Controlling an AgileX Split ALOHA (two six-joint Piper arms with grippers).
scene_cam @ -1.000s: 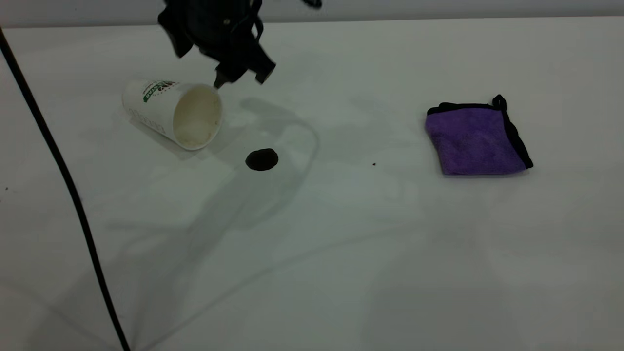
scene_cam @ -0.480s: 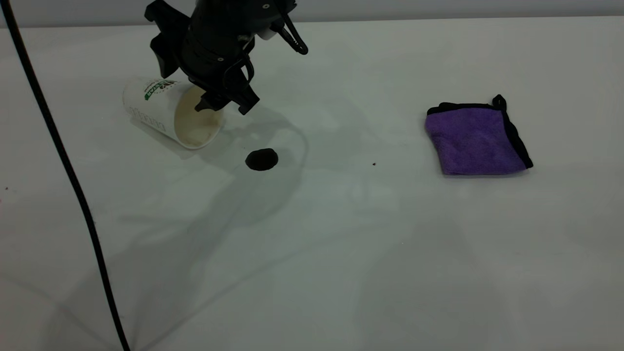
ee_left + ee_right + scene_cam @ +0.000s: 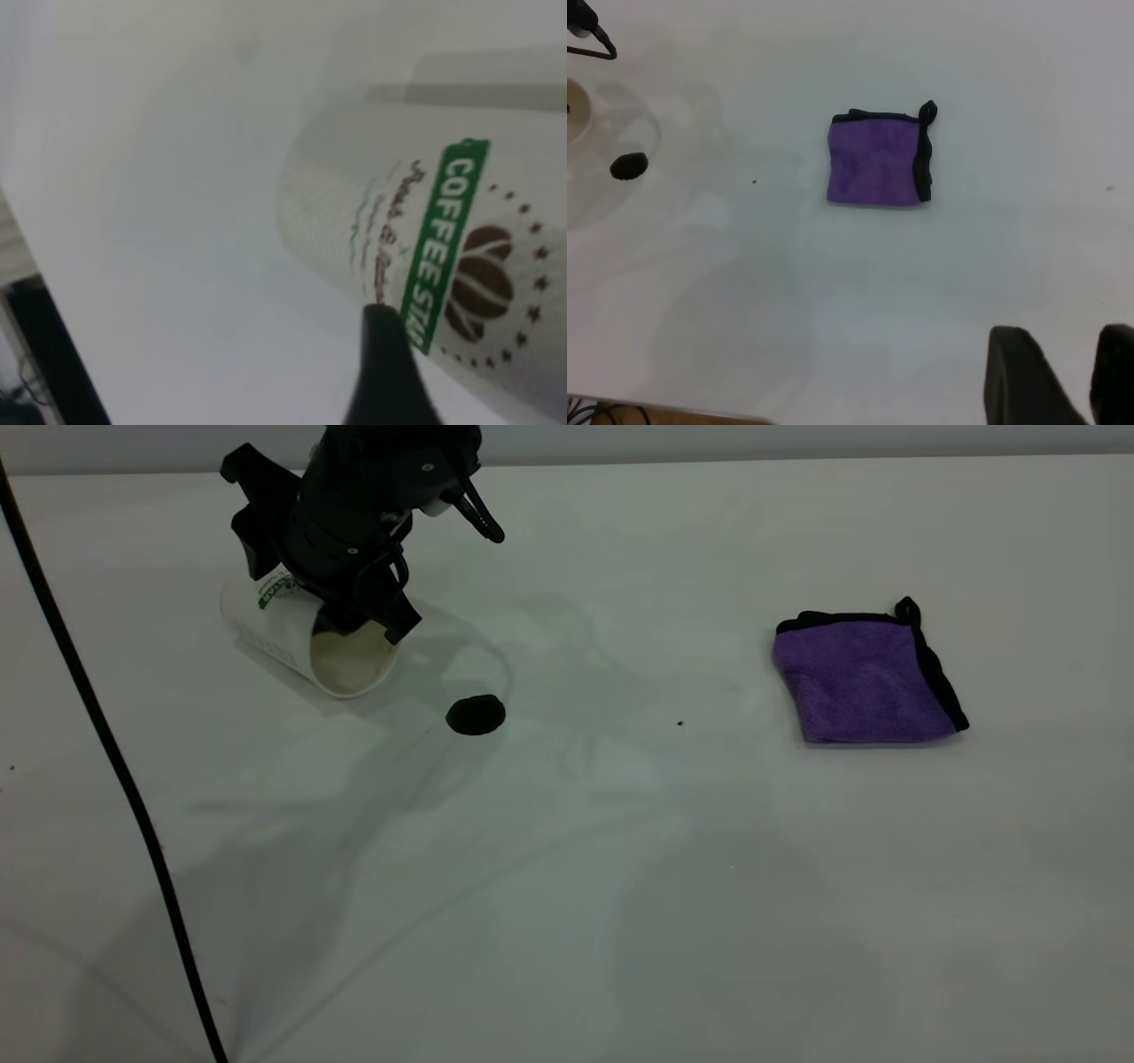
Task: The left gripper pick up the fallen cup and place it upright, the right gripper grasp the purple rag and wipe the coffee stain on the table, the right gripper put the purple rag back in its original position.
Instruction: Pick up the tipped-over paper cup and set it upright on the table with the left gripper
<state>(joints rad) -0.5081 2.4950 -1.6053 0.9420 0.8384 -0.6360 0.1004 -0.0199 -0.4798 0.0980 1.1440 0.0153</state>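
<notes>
The white cup (image 3: 276, 627) lies on its side at the back left of the table (image 3: 620, 886), its cream mouth turned toward the coffee stain (image 3: 476, 715). My left gripper (image 3: 323, 598) is down over the cup near its rim, open, with one finger inside its mouth and the other outside. In the left wrist view one black finger (image 3: 381, 354) sits close beside the cup's green COFFEE logo (image 3: 447, 239); whether it touches is unclear. The purple rag (image 3: 864, 677) lies folded at the right. My right gripper (image 3: 1079, 381) hangs slightly open, high above the table and well clear of the rag (image 3: 873, 170).
A thin black cable (image 3: 89, 717) runs down the table's left side. A tiny dark speck (image 3: 679, 724) lies between the stain and the rag. The stain also shows in the right wrist view (image 3: 629, 165).
My left gripper has come down and moved left, from above the cup's rim to straddling the cup's wall, one finger in its mouth. The cup, stain and rag have stayed where they were.
</notes>
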